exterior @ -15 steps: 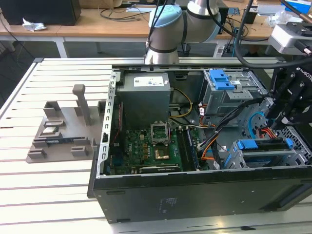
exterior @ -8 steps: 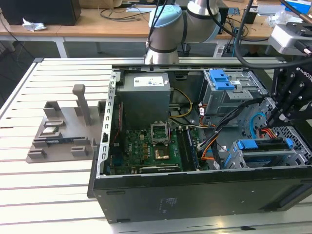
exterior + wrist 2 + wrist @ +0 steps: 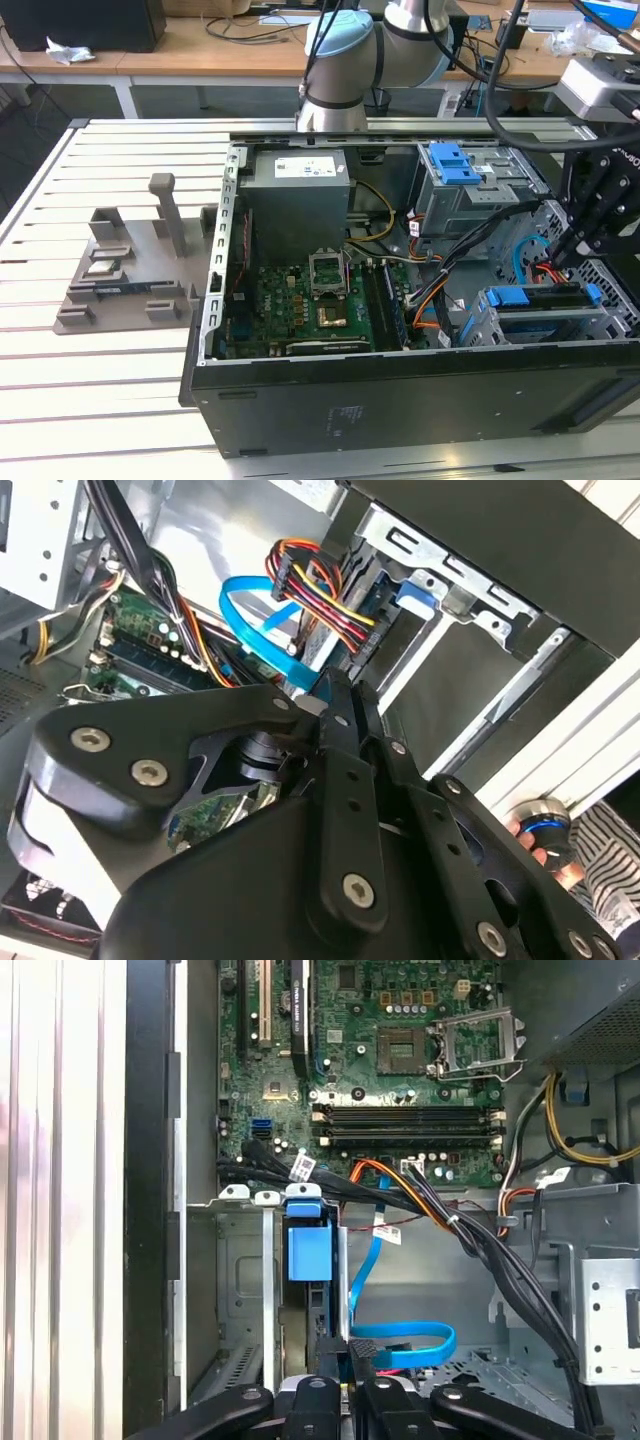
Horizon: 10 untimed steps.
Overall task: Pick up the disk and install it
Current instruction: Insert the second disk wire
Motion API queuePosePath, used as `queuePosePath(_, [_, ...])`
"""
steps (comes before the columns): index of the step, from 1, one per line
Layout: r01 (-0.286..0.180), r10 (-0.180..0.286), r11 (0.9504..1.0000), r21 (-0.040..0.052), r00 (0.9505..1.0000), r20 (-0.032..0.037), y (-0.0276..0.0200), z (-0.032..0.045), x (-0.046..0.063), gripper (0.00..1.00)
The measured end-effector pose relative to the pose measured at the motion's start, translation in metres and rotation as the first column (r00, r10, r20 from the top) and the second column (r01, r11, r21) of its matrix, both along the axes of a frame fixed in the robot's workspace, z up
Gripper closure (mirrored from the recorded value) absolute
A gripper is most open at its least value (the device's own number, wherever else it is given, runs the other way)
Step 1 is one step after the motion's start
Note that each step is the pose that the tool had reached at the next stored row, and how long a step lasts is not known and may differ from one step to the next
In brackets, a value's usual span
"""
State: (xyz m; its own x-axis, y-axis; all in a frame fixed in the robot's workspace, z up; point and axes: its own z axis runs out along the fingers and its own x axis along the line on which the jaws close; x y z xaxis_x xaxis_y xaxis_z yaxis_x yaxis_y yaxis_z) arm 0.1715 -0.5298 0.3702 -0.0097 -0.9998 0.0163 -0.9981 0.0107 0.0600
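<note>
Fingers [image 3: 345, 1355] pinched on the disk's rear edge | disk [image 3: 308, 1250] upright in drive cage [image 3: 240, 1290]

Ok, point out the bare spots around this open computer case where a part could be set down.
Free: the slatted table in front of the grey fixture, and behind it toward the table's back edge. Crowded: inside the computer case, with motherboard, cables and the gripper by the drive cage.
</note>
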Motion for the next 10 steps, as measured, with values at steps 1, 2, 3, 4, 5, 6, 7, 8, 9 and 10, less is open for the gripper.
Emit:
queuePosePath(1, [-0.006, 0.006, 1.0, -0.0005, 1.0, -0.0006, -0.002, -0.0008, 0.0, 0.84])
queuePosePath(2, [-0.011, 0.011, 0.9999, -0.0005, 0.9999, -0.0022, -0.0042, -0.0023, 0.0, 0.84])
queuePosePath(3, [-0.015, 0.015, 0.9999, -0.0004, 0.9999, -0.0044, -0.0065, -0.004, -0.001, 0.84])
queuePosePath(4, [-0.023, 0.023, 0.9997, -0.0003, 0.9997, -0.0067, -0.0095, -0.0062, -0.001, 0.84])
queuePosePath(5, [-0.029, 0.029, 0.9996, -0.0001, 0.9996, -0.0069, -0.0104, -0.0072, -0.001, 0.84])
queuePosePath(6, [-0.056, 0.056, 0.9984, -0.0006, 0.9984, -0.007, -0.0108, -0.0089, -0.001, 0.84])
queuePosePath(7, [-0.077, 0.077, 0.9971, -0.0004, 0.997, -0.007, -0.0108, -0.0101, -0.001, 0.84])
queuePosePath(8, [-0.08, 0.08, 0.9968, -0.0005, 0.9968, -0.007, -0.0107, -0.0106, -0.001, 0.84])
queuePosePath(9, [-0.082, 0.082, 0.9967, -0.0003, 0.9966, -0.007, -0.0105, -0.0112, -0.002, 0.84])
queuePosePath(10, [-0.083, 0.083, 0.9966, 0.0003, 0.9966, -0.007, -0.01, -0.0122, -0.002, 0.84])
